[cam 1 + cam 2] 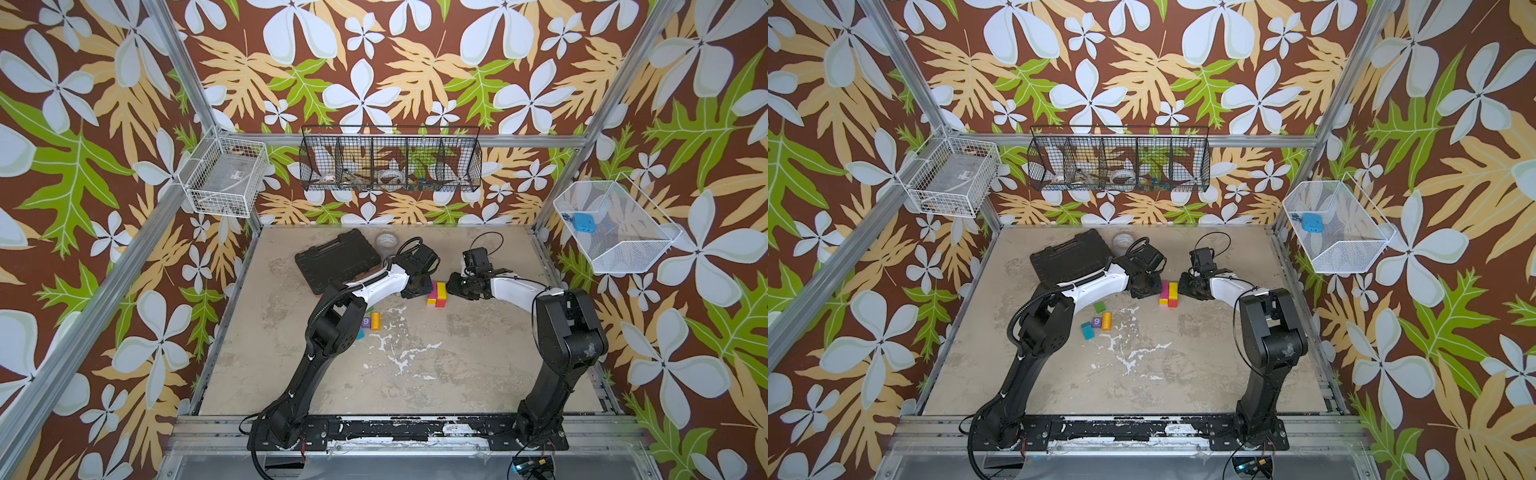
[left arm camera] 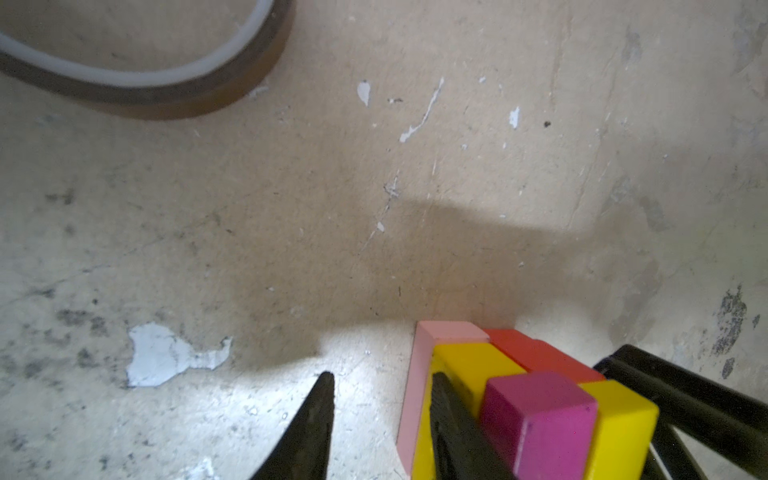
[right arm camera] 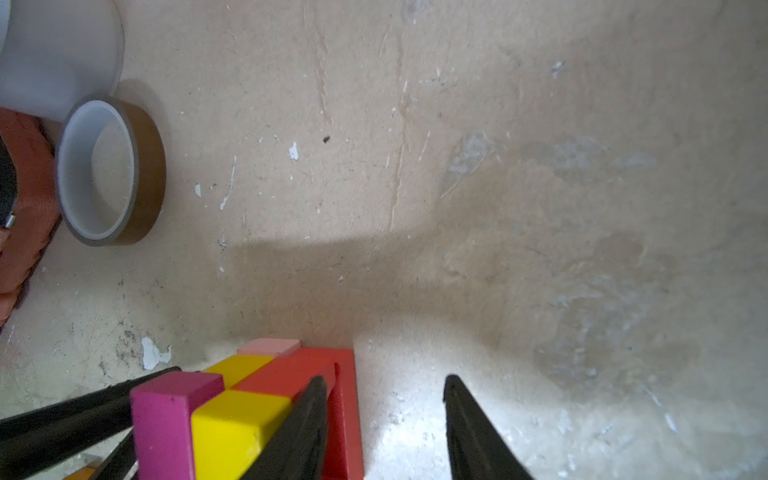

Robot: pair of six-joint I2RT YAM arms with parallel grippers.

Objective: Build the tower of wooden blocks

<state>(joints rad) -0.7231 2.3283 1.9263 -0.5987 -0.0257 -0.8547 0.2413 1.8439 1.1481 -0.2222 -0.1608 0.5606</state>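
the tower is a low, tight bundle of bricks on the table, right between the two grippers. a pink block runs down to the table on the left gripper's side and a red block does the same on the right gripper's side. yellow blocks sit between them, with a magenta block highest.

the left gripper has its fingers apart and holds nothing. one finger lies close along the pink and yellow side, though whether it touches is unclear, and the other is over bare table. the right gripper is likewise spread and empty, with one finger close against the red side.

a brown tape roll lies ahead of both sets of fingertips, well clear of them. a black case lies out beside the left gripper, away from the tower.

well behind the left gripper, an orange cylinder, a purple cube, a green cube and a teal block lie loose. in a top view the left arm partly hides the green and teal ones. only the wrist views show the finger gaps.
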